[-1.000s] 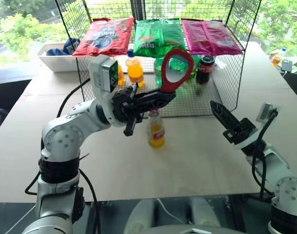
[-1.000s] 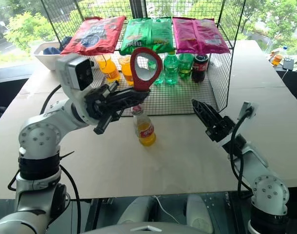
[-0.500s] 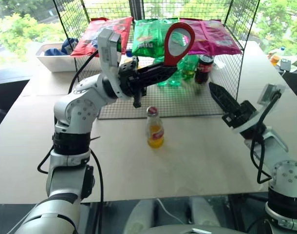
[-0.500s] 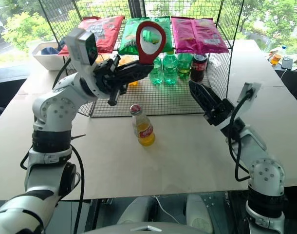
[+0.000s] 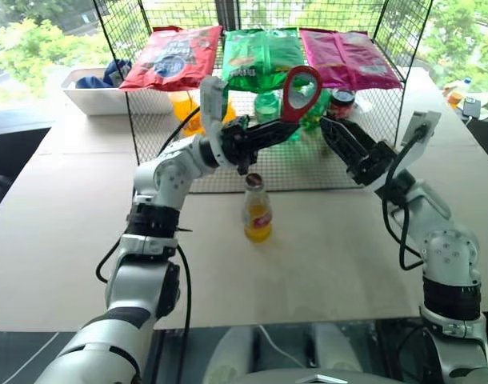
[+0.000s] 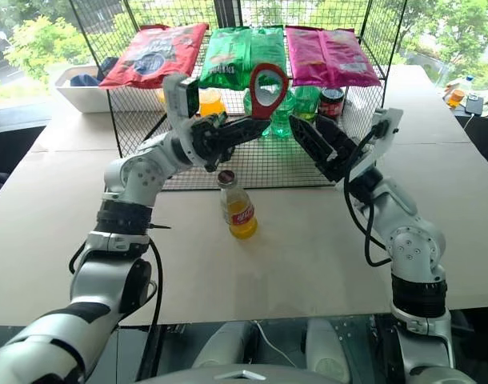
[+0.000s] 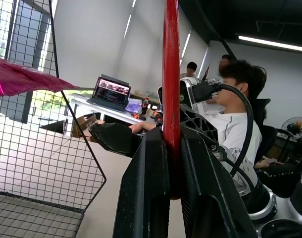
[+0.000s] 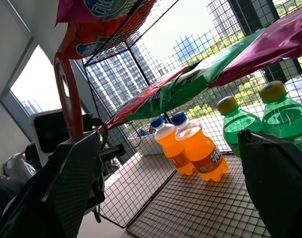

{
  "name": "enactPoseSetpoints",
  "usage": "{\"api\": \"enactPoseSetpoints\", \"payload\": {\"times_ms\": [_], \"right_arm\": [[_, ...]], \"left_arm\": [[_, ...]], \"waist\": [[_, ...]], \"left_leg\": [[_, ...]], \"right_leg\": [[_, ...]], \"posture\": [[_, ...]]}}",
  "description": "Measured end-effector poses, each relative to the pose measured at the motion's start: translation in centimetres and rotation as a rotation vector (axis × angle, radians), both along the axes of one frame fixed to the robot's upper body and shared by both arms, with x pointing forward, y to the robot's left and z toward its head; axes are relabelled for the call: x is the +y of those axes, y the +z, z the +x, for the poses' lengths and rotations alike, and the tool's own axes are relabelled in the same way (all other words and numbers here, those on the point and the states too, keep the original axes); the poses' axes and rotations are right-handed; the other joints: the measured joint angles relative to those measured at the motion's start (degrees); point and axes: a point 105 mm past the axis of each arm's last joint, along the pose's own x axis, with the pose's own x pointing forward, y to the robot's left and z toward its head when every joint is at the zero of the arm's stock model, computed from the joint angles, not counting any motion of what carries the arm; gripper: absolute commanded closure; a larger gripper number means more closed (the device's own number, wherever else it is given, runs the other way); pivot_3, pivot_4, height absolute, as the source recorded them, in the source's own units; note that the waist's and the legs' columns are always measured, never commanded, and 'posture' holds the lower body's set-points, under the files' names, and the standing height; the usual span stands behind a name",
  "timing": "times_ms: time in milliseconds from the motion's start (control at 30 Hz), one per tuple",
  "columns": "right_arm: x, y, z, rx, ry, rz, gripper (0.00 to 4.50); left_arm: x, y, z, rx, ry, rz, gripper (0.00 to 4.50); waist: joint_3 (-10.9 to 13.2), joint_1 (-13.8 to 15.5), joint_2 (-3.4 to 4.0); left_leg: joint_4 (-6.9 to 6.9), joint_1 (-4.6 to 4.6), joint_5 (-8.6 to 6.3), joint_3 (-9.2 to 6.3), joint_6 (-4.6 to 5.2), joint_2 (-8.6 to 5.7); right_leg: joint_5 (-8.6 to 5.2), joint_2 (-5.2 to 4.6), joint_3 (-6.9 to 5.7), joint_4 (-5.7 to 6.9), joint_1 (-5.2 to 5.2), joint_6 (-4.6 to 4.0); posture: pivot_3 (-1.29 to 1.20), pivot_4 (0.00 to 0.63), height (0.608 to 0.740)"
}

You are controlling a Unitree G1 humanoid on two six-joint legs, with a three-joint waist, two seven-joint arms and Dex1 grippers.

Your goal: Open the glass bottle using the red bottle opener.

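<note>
Glass bottle (image 5: 257,210): upright on the bench (image 5: 60,232), cap on, just below the left pincer
Left pincer (image 6: 246,126): clamped on red bottle opener (image 6: 268,87), now carried forward over the bottle
Right pincer (image 6: 313,141): spread wide, empty, risen beside the opener, bottle not yet steadied

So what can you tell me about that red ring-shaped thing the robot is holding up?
It is the flat red bottle opener, apparently plastic, with a large round ring head and a tapering handle. The robot's left hand is shut on the handle, holding it edge-up with the ring uppermost, in the air above the capped small glass bottle of orange drink without touching it. The open right hand is close beside it, apart from it.
</note>
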Motion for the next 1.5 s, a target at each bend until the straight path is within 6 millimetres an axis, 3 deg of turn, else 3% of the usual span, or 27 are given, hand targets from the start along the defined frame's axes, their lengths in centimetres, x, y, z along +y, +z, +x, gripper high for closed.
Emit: {"api": "enactPoseSetpoints", "payload": {"times_ms": [267,533,633,900,1200,1333,1367,1433,1500], "right_arm": [[1.1,0.7,-0.3,-0.041,0.056,-0.007,0.00],[2.4,0.8,-0.6,-0.043,0.107,-0.013,0.00],[3.0,0.6,-0.7,-0.033,0.128,-0.015,0.65],[3.6,0.4,-0.6,-0.027,0.130,-0.031,4.40],[4.3,0.6,-0.7,-0.031,0.152,-0.006,4.46],[4.6,0.6,-0.6,-0.026,0.148,0.001,4.50],[4.7,0.7,-0.7,-0.029,0.150,0.003,4.50],[4.8,0.8,-0.6,-0.033,0.147,0.001,4.50],[4.8,0.8,-0.6,-0.033,0.146,0.001,4.50]], "left_arm": [[0.0,-1.7,0.9,0.055,-0.008,0.024,4.45],[0.0,-1.7,1.0,0.041,-0.030,0.034,4.45],[0.0,-1.8,1.0,0.042,-0.030,0.039,4.50],[0.0,-1.8,0.8,0.037,-0.049,0.036,4.50],[0.5,-1.8,0.7,0.051,-0.060,0.028,4.50],[0.6,-2.1,0.8,0.044,-0.050,0.057,3.11],[0.7,-2.2,0.8,0.042,-0.047,0.066,2.54],[0.5,-2.5,0.9,0.047,-0.043,0.085,1.81],[0.6,-2.8,1.1,0.053,-0.033,0.098,1.81]], "waist": [[0.00,-0.96,0.00],[0.00,-1.13,0.00],[0.00,-1.12,0.00],[0.00,-1.13,0.00],[0.00,-1.17,0.00],[0.00,-1.18,0.00],[-0.01,-1.20,-0.01],[-0.01,-1.15,-0.01],[-0.01,-1.18,-0.01]], "left_leg": [[0.00,0.00,0.00,-0.02,0.00,0.00],[0.00,0.00,0.00,-0.02,0.00,0.00],[0.02,0.01,0.00,-0.03,0.00,0.00],[0.03,0.01,0.00,-0.03,0.00,-0.01],[0.06,0.00,0.00,-0.02,-0.01,-0.03],[0.06,0.01,0.00,-0.02,-0.01,-0.04],[0.06,0.01,0.00,-0.02,-0.01,-0.04],[0.07,0.00,0.00,-0.02,-0.01,-0.05],[0.08,0.00,0.00,-0.02,0.00,-0.07]], "right_leg": [[0.00,-0.01,0.00,0.03,0.00,0.00],[0.00,-0.02,0.00,0.06,-0.01,0.00],[0.00,-0.04,0.00,0.08,-0.01,0.00],[0.00,-0.04,0.00,0.12,-0.02,0.00],[0.00,-0.06,0.02,0.34,-0.09,0.00],[0.00,-0.06,0.02,0.35,-0.09,0.00],[0.00,-0.06,0.02,0.37,-0.10,0.00],[0.00,-0.08,0.02,0.37,-0.10,0.00],[0.00,-0.08,0.02,0.41,-0.10,0.00]], "posture": [[0.00,0.150,0.740],[0.00,0.150,0.740],[0.00,0.150,0.740],[0.00,0.150,0.740],[0.00,0.150,0.740],[0.00,0.150,0.740],[0.00,0.150,0.740],[0.00,0.150,0.740],[0.00,0.150,0.740]]}}
